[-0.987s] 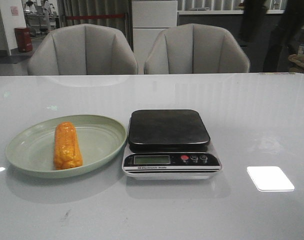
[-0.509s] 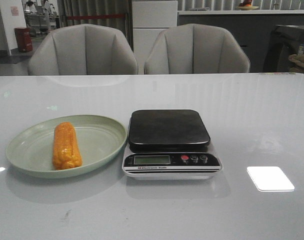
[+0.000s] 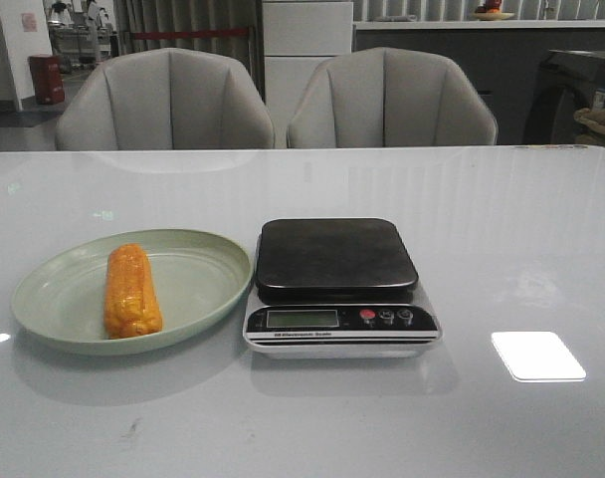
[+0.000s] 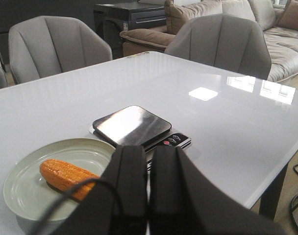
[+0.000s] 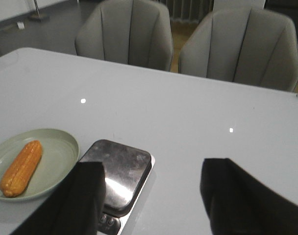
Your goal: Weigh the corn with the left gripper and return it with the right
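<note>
Here, the corn [image 3: 132, 292] is lying lengthwise in the middle of a pale green plate [image 3: 198, 269], which is sitting on the white table [image 3: 502, 249] just beside a kitchen scale [image 3: 337, 287], its dark platform bare. My left fingers [image 4: 148, 169] are hanging pressed together above the table, apart from the cob, which is showing just past them on the plate in the left wrist view. My right fingers [image 5: 151, 196] are standing spread wide, well apart from the corn [image 5: 21, 168], with the scale [image 5: 114, 178] lying between them and the plate.
</note>
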Controlling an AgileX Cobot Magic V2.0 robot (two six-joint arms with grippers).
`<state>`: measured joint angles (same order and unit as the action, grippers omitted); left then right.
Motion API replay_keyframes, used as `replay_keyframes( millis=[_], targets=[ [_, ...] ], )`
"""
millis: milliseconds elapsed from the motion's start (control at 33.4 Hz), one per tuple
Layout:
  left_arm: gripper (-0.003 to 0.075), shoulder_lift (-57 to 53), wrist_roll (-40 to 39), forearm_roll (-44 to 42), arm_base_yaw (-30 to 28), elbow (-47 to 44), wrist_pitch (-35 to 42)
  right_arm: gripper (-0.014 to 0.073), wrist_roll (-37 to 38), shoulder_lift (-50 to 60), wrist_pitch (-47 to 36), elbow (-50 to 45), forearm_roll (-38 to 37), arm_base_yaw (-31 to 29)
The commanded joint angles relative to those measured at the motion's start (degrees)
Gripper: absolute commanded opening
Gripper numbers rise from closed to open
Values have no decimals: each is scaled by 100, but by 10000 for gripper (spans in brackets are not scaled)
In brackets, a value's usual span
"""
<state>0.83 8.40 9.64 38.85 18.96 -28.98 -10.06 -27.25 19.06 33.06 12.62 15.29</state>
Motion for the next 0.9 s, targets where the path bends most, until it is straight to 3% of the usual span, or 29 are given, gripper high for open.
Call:
replay_keyframes(
  millis=[0,120,269,628,688,808,868],
  targets=[
    [114,73,-7,49,50,160,401,524,-111,613,-1181,-441,41,47],
    [114,73,-7,49,50,160,401,524,-111,1424,-1792,-1090,41,52],
    [114,73,-7,49,50,160,401,524,-111,2056,-1576,-1670,41,52],
    [114,73,-7,49,50,160,401,516,-111,2211,-1622,-2160,41,52],
    [114,73,-7,49,50,160,401,452,-111,2211,-1614,-2160,41,52],
    [114,73,-7,49,50,160,401,129,-111,2211,-1551,-2160,41,52],
    [114,73,-7,49,50,160,401,152,-111,2211,-1538,-2160,52,52]
  ],
)
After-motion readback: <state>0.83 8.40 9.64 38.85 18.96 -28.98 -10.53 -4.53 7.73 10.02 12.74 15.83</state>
